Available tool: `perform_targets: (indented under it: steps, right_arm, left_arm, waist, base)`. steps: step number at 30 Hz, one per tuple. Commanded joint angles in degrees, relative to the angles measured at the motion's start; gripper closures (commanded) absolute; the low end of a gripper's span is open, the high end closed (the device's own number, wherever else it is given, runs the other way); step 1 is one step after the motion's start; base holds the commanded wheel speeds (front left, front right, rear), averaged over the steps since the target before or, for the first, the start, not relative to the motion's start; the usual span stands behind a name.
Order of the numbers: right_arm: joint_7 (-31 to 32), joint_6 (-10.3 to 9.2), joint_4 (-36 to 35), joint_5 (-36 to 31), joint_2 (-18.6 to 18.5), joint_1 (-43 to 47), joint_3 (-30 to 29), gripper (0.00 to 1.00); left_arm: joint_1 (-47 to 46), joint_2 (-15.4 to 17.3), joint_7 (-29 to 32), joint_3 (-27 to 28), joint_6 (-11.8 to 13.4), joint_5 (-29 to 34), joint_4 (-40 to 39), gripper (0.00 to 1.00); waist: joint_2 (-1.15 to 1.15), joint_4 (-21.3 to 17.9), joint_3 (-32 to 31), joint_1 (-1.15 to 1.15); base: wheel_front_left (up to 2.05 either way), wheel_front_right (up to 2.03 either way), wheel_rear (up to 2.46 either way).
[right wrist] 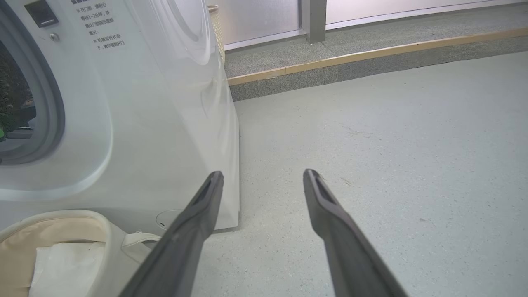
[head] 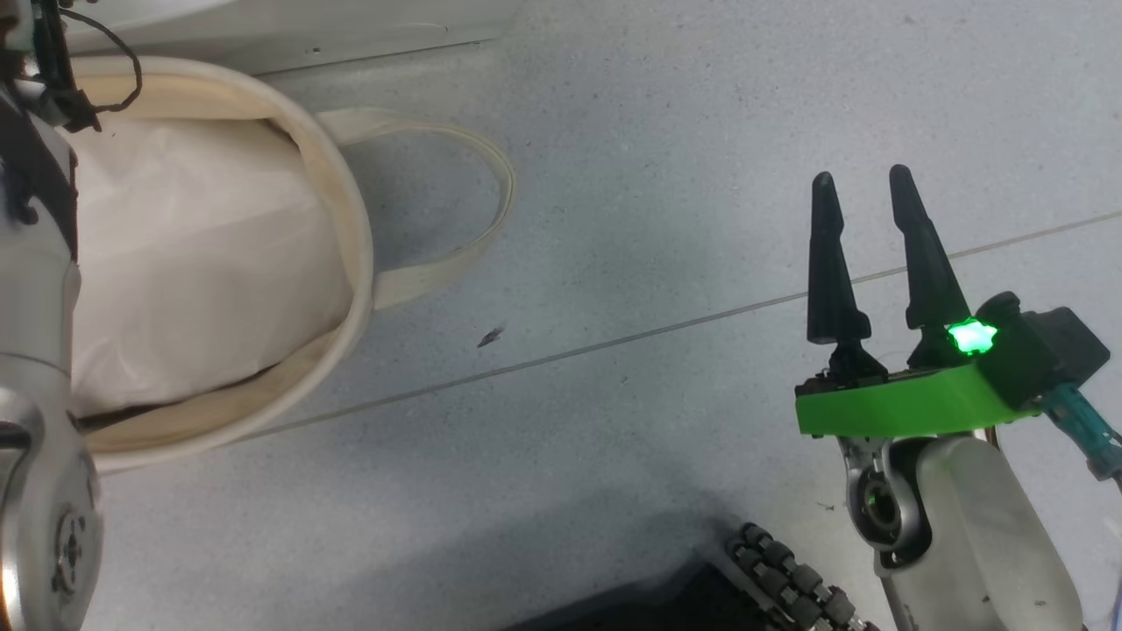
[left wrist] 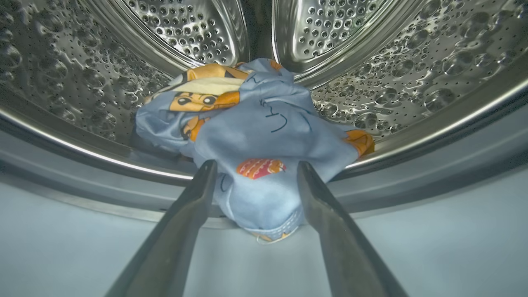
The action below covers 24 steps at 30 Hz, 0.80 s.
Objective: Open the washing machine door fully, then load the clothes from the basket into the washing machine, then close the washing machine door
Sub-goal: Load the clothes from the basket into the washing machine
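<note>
The clothes (left wrist: 264, 136), a light-blue garment with orange bears, lie bunched on the front lip of the steel drum (left wrist: 412, 62) inside the washing machine (right wrist: 144, 103). One end droops over the grey seal. My left gripper (left wrist: 255, 165) is open, its fingers standing either side of the garment's near end. The cream basket (head: 351, 228) sits on the floor by the machine's base and holds a white bundle (head: 202, 254). My right gripper (head: 862, 177) hangs open above the bare floor, right of the basket. The washing machine door is out of view.
My left forearm (head: 35, 350) crosses over the basket's left side. One basket handle (head: 473, 228) sticks out from near the rim. A raised stone ledge (right wrist: 371, 53) runs behind the machine. My base's wheel (head: 789, 578) shows at the bottom.
</note>
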Motion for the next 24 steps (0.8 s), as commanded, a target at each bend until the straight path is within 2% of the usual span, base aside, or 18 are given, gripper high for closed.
perform_targets:
  steps: [1, 6, 7, 8, 15, 18, 24]
  right_arm:
    - [-0.7, 0.0, -1.7, 0.1, 0.1, 1.2, 1.0, 0.0]
    - [-0.7, 0.0, -1.6, -0.1, 0.1, 1.4, 1.6, 0.0]
    - [-0.7, 0.0, -1.7, 0.0, 0.1, 1.5, 1.7, 0.0]
    - [-0.7, 0.0, -1.8, 0.1, 0.1, 1.6, 1.8, 0.0]
    - [-0.7, 0.0, -2.1, 0.2, 0.1, 1.6, 2.4, 0.0]
    - [-0.7, 0.0, -2.6, 0.5, 0.1, 1.2, 2.8, 0.0]
    - [-0.7, 0.0, -2.9, 1.0, 0.1, 1.0, 3.2, 0.0]
  left_arm:
    - [-2.1, 2.1, 0.2, 0.5, -0.1, -0.5, 0.1, 0.0]
    - [-4.7, 0.9, 0.8, 1.4, -1.8, -2.9, 4.9, 0.0]
    - [-5.2, 0.6, 1.0, 1.5, -2.5, -3.3, 5.6, 0.21]
    - [-6.0, 0.3, 1.4, 1.4, -3.7, -3.8, 7.0, 1.0]
    - [-10.4, 0.3, -1.9, 0.6, -3.9, -4.0, 8.5, 1.0]
    - [-13.4, 2.0, -6.1, 0.7, -2.5, -3.6, 5.7, 1.0]
    - [-16.6, 4.0, -7.3, -0.4, -0.5, -1.6, 1.4, 1.0]
  waist:
    - [0.0, -0.2, -0.2, 0.0]
    - [0.0, -0.5, -0.4, 0.0]
    - [0.0, -0.6, -0.4, 0.0]
    - [0.0, -0.6, -0.2, 0.0]
    - [0.0, -0.8, 1.3, 0.0]
    - [0.0, -1.5, 2.4, 0.0]
    - [0.0, -2.4, 4.5, 0.0]
  base:
    - [0.0, 0.0, 0.0]
    - [0.0, 0.0, 0.0]
    - [0.0, 0.0, 0.0]
    - [0.0, 0.0, 0.0]
    - [0.0, 0.0, 0.0]
    - [0.0, 0.0, 0.0]
    - [0.0, 0.0, 0.0]
